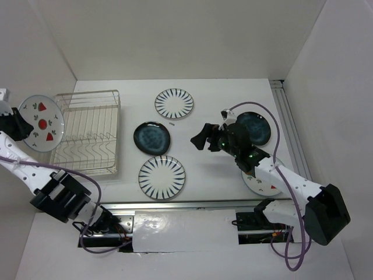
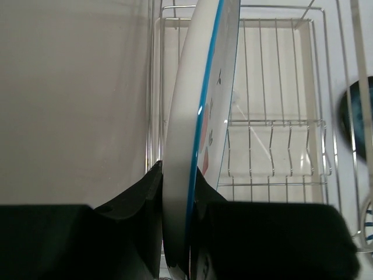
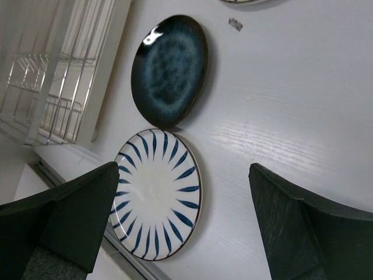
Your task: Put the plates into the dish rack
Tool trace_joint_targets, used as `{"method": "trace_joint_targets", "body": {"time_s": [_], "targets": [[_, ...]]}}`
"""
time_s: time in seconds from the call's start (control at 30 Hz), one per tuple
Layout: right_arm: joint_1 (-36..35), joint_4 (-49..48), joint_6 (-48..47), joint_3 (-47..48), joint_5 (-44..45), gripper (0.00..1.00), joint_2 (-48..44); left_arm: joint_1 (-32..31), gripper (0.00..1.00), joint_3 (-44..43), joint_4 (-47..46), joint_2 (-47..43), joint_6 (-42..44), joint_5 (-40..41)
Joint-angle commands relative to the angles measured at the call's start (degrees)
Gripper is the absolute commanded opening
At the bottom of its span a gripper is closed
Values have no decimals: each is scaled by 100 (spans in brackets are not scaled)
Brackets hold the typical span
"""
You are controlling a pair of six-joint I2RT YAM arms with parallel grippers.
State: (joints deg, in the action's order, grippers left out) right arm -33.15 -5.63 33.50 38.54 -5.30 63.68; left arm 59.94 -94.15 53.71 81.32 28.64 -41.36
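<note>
At my far left, the left end effector (image 1: 17,125) is clenched on the rim of a watermelon plate (image 1: 41,121), holding it at 9 o'clock of the dish rack (image 1: 90,93), just outside its wire wall. At the rack's 3 o'clock a dark blue plate (image 1: 152,138) lies flat on the tabletop (image 1: 210,169), with the far striped plate (image 1: 174,103) at its 1 o'clock and the near striped plate (image 1: 162,177) at its 6 o'clock. Further right, the right end effector (image 1: 200,137) hovers released, fingers spread wide with nothing between them. My right arm partly covers the second blue plate (image 1: 259,125) and, at that plate's 6 o'clock, the second watermelon plate (image 1: 259,182)
</note>
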Motion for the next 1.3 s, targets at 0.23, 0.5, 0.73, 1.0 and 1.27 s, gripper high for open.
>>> {"method": "trace_joint_targets", "body": {"time_s": [0.23, 0.5, 0.73, 1.0, 1.27], "targets": [[-684, -386, -212, 171, 406, 99, 496, 220, 0, 793, -1302, -837, 993, 322], [-860, -386, -212, 224, 652, 99, 654, 272, 0, 1012, -1495, -731, 924, 375], [-860, -386, -212, 224, 706, 99, 707, 272, 0, 1337, -1741, -731, 652, 375], [-860, -501, -212, 171, 706, 99, 997, 272, 0, 1637, -2014, -784, 273, 603], [-860, -685, -159, 118, 706, 99, 1172, -35, 0, 2198, -2356, -1030, 10, 972]]}}
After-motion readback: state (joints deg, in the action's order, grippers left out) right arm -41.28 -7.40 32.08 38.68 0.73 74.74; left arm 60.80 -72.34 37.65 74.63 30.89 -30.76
